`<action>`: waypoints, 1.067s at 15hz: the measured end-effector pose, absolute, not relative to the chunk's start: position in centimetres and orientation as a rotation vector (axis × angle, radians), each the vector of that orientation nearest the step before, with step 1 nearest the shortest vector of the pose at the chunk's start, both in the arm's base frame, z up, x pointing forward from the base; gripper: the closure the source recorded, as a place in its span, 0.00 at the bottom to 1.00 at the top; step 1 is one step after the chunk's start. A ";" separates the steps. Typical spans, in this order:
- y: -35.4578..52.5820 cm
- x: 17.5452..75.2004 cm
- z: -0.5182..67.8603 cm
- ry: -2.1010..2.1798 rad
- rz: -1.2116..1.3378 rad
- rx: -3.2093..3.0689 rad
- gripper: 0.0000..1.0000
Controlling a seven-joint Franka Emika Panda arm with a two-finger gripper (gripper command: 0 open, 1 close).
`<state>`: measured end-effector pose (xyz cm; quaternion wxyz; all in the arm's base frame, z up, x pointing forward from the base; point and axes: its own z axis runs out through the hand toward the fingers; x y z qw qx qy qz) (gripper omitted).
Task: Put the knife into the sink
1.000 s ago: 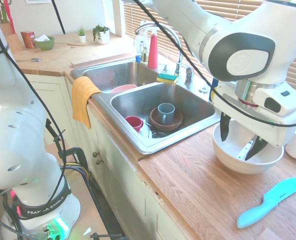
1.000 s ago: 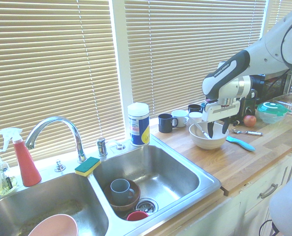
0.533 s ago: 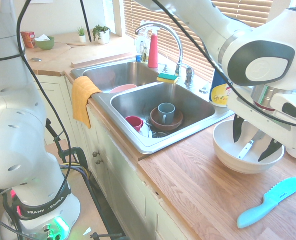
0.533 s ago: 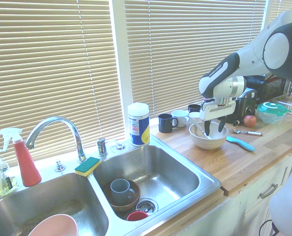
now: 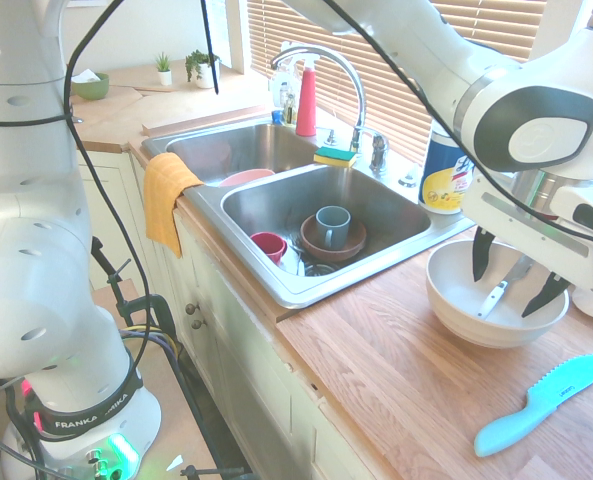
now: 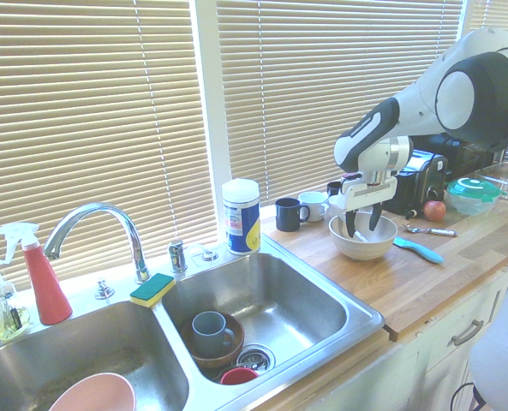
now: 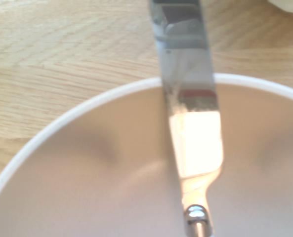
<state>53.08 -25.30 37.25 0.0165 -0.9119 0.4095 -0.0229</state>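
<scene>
Over the bowl (image 5: 496, 305) on the counter (image 5: 396, 385), the gripper (image 5: 511, 280) now hangs with its black fingers spread wide on either side of the knife (image 5: 500, 290), holding nothing. A second ago it stood a bit nearer the camera in the first exterior view; it has since slid toward the window side and dropped slightly, so the fingertips now sit inside the rim. That reads as lining up for the pick: grasp not yet made, nothing moved toward the sink (image 5: 306, 215).

The knife leans in the bowl, blade up across the rim, handle end down in the hollow. In the wrist view the blade (image 7: 190, 123) is flat, mirror-bright steel, narrowing to a rounded neck; slim and slick, probably easy to slip in a loose pinch. Whether a fingertip already touches it I cannot tell, the exterior views are too small there.

Bowl: white, glossy, smooth curved wall, round. Counter: pale wood, visible grain, matte. Sink: brushed stainless, two rectangular basins, with a grey mug (image 5: 332, 226) in a brown bowl and a red cup in the near basin. A teal plastic serrated knife (image 5: 542, 404) lies on the counter just beside the bowl, apart from it.
</scene>
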 end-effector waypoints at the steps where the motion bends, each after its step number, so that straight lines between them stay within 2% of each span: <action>1: -25.1 53.2 37.1 1.270 -0.067 -2.835 1.00; 16: -24.6 54.3 35.9 1.278 -0.039 -2.816 1.00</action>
